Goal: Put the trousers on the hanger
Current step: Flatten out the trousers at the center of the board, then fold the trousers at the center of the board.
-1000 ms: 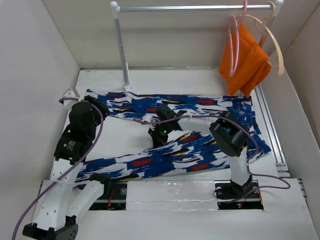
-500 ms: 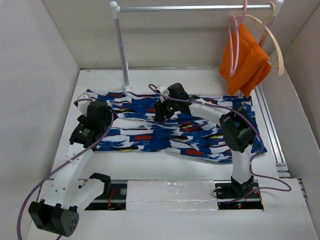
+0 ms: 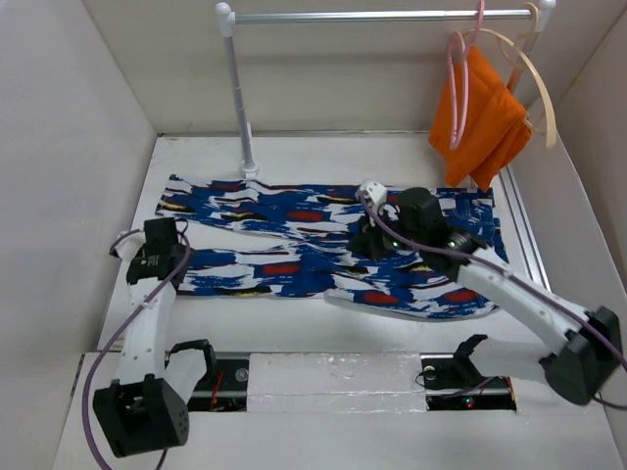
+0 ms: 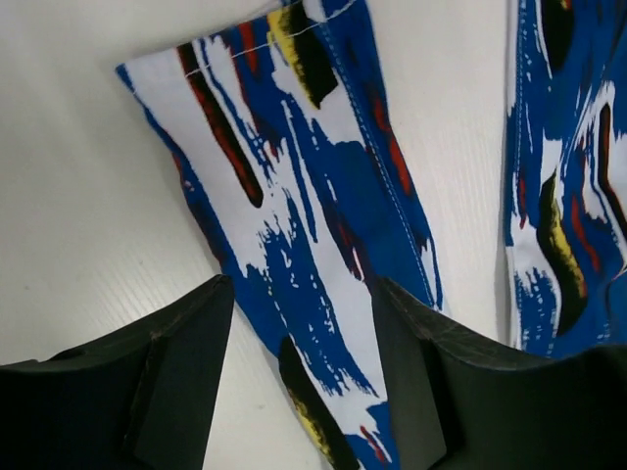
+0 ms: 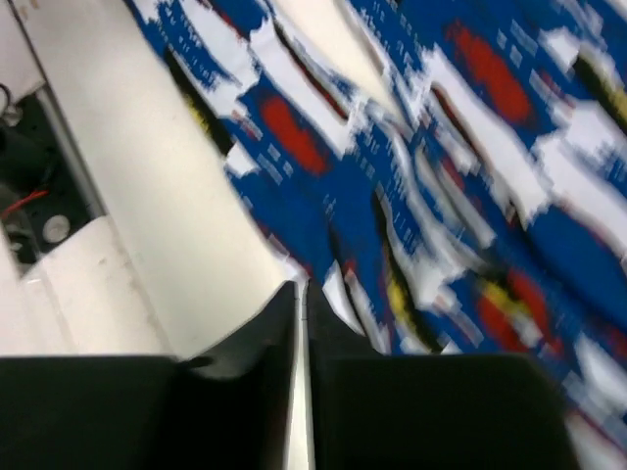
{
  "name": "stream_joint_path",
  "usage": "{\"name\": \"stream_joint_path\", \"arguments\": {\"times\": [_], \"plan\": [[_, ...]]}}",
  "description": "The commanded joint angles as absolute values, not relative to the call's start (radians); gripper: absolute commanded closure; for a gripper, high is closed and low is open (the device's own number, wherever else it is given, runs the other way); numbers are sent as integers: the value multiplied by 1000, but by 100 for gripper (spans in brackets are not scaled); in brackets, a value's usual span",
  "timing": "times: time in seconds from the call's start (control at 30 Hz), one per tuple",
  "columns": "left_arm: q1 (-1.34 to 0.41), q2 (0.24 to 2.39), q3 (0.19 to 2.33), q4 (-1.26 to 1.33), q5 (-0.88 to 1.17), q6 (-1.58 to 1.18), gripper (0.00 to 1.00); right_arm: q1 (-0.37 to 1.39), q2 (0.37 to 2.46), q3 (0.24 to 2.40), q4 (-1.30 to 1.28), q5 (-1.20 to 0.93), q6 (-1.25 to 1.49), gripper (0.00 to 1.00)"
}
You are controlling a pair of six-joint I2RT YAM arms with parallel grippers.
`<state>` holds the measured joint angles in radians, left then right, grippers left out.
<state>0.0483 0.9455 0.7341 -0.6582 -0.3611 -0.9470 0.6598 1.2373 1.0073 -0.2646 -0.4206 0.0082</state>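
White table (image 3: pixel 294 157) with white walls around, seen from the top. Blue splashy trousers (image 3: pixel 294 220) flat across the middle. Pink hanger (image 3: pixel 453 78) up on the rail (image 3: pixel 382 16) at upper right, beside an orange cloth (image 3: pixel 485 122) and a cream hanger (image 3: pixel 539 98), well apart from the trousers. Left gripper (image 3: pixel 162 264) at the cloth's left end, right gripper (image 3: pixel 370 243) over its middle.

Left wrist: black fingers (image 4: pixel 186 372) wide apart, holding nothing, a trouser leg end below.

Right wrist, blurry: fingers (image 5: pixel 245 362) pressed together, nothing between, trousers at upper right.

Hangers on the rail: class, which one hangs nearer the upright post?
The cream hanger, on the right in the top view; the pink hanger hangs to its left, further from the post.
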Motion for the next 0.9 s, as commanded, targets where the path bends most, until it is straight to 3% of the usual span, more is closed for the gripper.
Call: {"name": "stream_joint_path", "arguments": {"times": [0.0,0.13,0.23,0.5,0.63,0.77,0.8,0.87], "plan": [[293,955,713,-636,-181,-939,45,673,1067,846,-336,-380,44,79],[515,1011,701,-663,-62,-901,45,673,896,758,-420,-371,49,62],[678,1031,701,-660,-40,-879,43,641,812,735,-483,-356,43,57],[707,1124,660,-589,-54,-903,29,537,784,770,-571,-451,-41,55],[707,1140,606,-500,-34,-891,28,512,790,802,-592,-483,-55,55],[707,1152,572,-388,-12,-856,40,503,790,810,-618,-483,-57,55],[707,1154,566,-367,-6,-847,54,503,785,802,-621,-476,-35,55],[707,1167,551,-338,32,-839,64,470,775,787,-632,-425,-2,53]]}}
